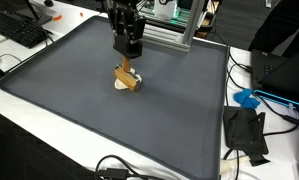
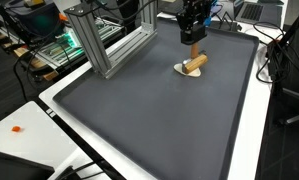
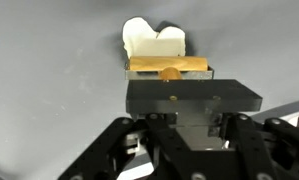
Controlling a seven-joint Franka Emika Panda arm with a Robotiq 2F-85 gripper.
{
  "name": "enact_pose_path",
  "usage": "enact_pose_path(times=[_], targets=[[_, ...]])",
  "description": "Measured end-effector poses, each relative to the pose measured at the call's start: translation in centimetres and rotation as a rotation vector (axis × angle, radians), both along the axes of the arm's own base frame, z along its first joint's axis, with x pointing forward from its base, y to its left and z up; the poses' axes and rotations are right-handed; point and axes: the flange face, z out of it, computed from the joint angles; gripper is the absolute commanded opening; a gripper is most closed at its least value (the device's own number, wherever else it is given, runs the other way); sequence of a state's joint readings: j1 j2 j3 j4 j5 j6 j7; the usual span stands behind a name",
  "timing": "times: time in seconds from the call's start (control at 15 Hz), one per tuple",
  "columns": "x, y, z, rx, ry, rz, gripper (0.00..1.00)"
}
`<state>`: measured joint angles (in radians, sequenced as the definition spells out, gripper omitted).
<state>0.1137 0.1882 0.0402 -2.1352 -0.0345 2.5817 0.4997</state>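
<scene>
You had the gripper (image 1: pixel 129 64) clamped on the wooden roller (image 1: pixel 128 80), white piece (image 3: pixel 154 40) at its 12 o'clock: seemingly mid-grasp, where a lift would have called for a straight rise

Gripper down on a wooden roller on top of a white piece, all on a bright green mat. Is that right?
Not quite: the mat is dark grey, not bright green, as both exterior views show. The rest stands: the gripper is down on the wooden roller on top of the white piece.
</scene>
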Motion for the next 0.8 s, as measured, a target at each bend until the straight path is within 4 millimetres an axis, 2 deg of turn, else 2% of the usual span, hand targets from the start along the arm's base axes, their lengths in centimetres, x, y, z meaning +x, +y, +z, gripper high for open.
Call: enact_pose_path(times=[0.33,0.8], targets=[[-0.06,-0.17,-0.11,0.011,0.025,-0.088,0.24],[-0.09,-0.08,0.01,0.007,0.064,-0.098,0.24]])
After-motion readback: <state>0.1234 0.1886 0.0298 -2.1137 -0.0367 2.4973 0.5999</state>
